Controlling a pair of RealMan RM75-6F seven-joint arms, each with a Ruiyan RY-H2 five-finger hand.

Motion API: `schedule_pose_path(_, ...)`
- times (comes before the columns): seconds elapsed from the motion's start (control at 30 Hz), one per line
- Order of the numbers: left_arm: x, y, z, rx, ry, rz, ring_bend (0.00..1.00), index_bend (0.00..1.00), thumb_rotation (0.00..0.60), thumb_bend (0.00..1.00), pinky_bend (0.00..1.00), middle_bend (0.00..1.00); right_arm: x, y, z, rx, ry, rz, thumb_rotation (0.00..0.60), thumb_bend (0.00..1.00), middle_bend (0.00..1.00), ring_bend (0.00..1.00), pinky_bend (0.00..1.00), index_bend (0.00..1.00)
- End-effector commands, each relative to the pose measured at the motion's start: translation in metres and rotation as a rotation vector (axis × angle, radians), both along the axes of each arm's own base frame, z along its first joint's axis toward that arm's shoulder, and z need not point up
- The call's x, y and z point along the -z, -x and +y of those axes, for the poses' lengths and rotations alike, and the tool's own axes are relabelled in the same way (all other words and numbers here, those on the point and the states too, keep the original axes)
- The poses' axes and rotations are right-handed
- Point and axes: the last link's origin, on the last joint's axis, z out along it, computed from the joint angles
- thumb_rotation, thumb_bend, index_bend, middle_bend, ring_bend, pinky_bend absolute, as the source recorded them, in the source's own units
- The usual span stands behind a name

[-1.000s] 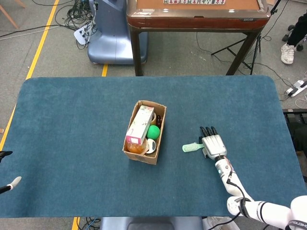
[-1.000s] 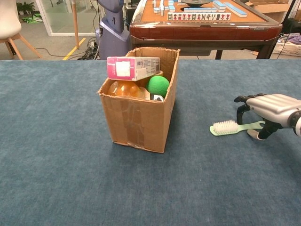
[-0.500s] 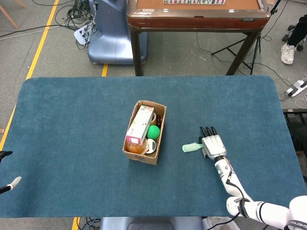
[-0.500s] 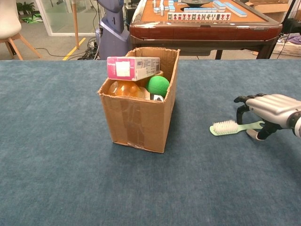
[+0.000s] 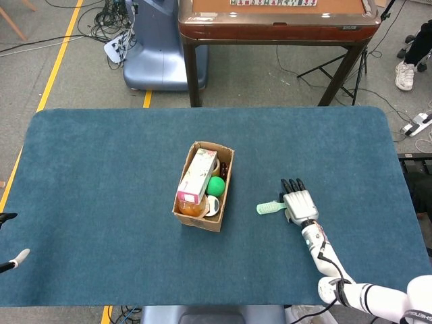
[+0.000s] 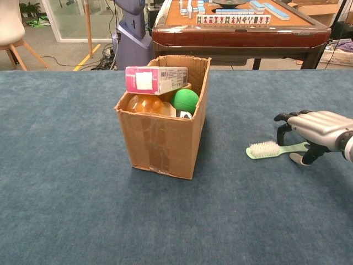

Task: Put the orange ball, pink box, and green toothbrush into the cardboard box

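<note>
— Toothbrush (image 6: 276, 149) first: the green one lies flat on the table (image 5: 101, 169), right of the cardboard box (image 6: 165, 141), its handle running under the right hand (image 6: 319, 128). What could go wrong?

— The right hand arches over the handle end with its fingers (image 6: 284, 128) curled down at the table; whether they actually pinch the handle cannot be told from either view. The brush is thin and lies flat on the cloth, so a closing grip may skid it away or trap only the tip, and it could then swing or drop on the way to the box.

— And at the box?

— It looks crowded. The pink box (image 6: 156, 79) lies across the top, sticking above the rim, with the orange ball (image 6: 144, 103) beneath it and a green ball (image 6: 185, 100) beside them. The brush might end up propped on the pink box and slide off outside.

— Counts?

— One toothbrush, one pink box, one orange ball, one green ball, one cardboard box. The left hand (image 5: 13, 260) shows only as a tip at the table's edge; its fingers cannot be read.
</note>
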Motion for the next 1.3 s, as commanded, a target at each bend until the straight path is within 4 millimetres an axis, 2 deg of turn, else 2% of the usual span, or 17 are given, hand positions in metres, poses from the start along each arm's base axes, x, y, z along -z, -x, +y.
schedule_pose_path(0.03, 0.000, 0.000, 0.000, 0.000, 0.001, 0.001, 0.26, 0.26, 0.600, 0.11, 0.42, 0.28, -0.001, 0.000, 0.001, 0.003, -0.005, 0.019, 0.600, 0.38, 0.04, 0.00, 0.00, 0.44)
schedule_pose_path(0.5, 0.001, -0.001, 0.000, 0.000, 0.004, 0.003, 0.26, 0.26, 0.600, 0.11, 0.42, 0.28, -0.006, -0.009, -0.001, 0.025, 0.025, 0.092, 0.600, 0.38, 0.04, 0.00, 0.00, 0.44)
schedule_pose_path(1.3, 0.001, -0.001, 0.000, 0.001, 0.004, 0.001, 0.26, 0.26, 0.600, 0.11, 0.42, 0.28, 0.003, -0.012, -0.006, 0.038, 0.033, 0.117, 0.600, 0.43, 0.04, 0.00, 0.00, 0.44)
